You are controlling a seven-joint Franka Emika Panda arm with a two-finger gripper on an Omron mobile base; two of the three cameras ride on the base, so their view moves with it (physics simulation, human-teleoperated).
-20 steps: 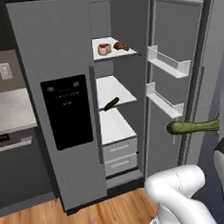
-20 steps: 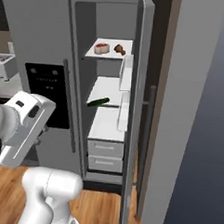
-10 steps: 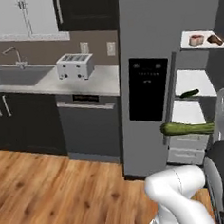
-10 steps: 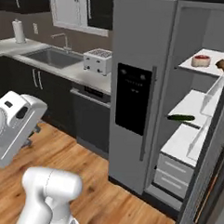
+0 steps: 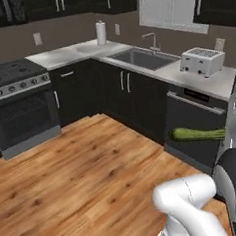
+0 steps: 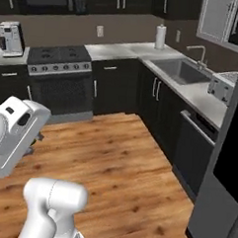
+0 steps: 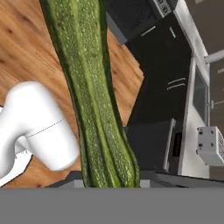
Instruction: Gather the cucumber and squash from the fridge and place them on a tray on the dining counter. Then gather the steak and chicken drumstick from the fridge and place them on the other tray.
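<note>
The whole scene had swung round since a second ago: then the open fridge filled both base views, half a second ago it had slid off to the side, and now I looked across wooden floor at the stove, the sink and the toaster. That was my base turning away from the fridge, not the kitchen moving. I took it as the carry leg, heading for the dining counter and its tray, neither yet in sight.

The squash stayed with me throughout, held level at the right of the left base view, sticking out from the hand toward the lower cabinets. In the hand view the squash ran lengthwise straight ahead of the gripper, from between the fingers outward, so the gripper was clamped on it. The arm was folded back close over the base, elbow low, hand tucked to the right.
</note>
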